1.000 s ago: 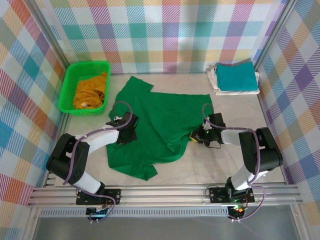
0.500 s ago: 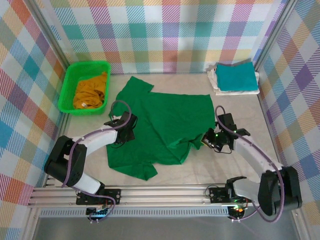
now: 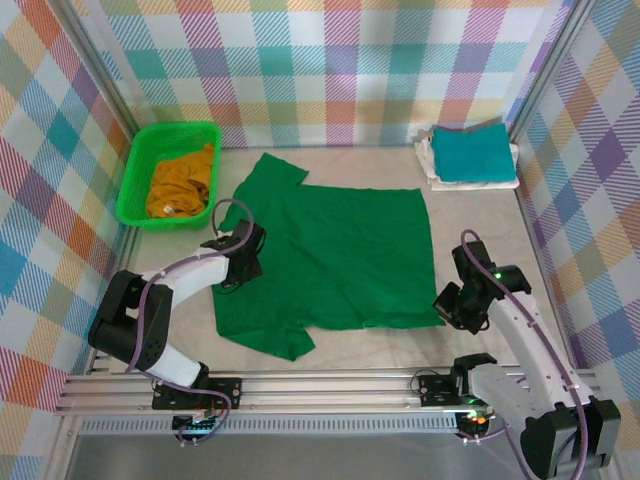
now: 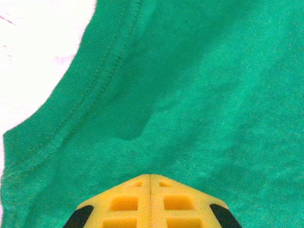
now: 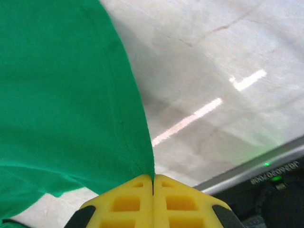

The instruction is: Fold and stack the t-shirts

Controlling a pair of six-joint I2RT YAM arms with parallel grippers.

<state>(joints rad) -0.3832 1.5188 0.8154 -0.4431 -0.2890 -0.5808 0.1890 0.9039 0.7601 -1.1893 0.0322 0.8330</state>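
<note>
Shirt (image 3: pixel 340 255) lies crosswise, hem rightward

dark green t-shirt (image 3: pixel 340 255), mustard yellow t-shirt (image 3: pixel 180 185), teal t-shirt (image 3: pixel 472 152), white t-shirt (image 3: pixel 426 165); bright green basket (image 3: pixel 133 180) (far lighter); pale beige desk (image 3: pixel 480 230); pastel plaid walls (image 3: pixel 330 70).

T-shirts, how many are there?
4: dark green one spread mid-table, mustard one in the basket, teal one folded atop the white one, back right. More could hide beneath.

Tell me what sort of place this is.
Probably a robot test cell for laundry folding: plaid backdrop walls, an aluminium frame, a green t-shirt spread on the table.
</note>
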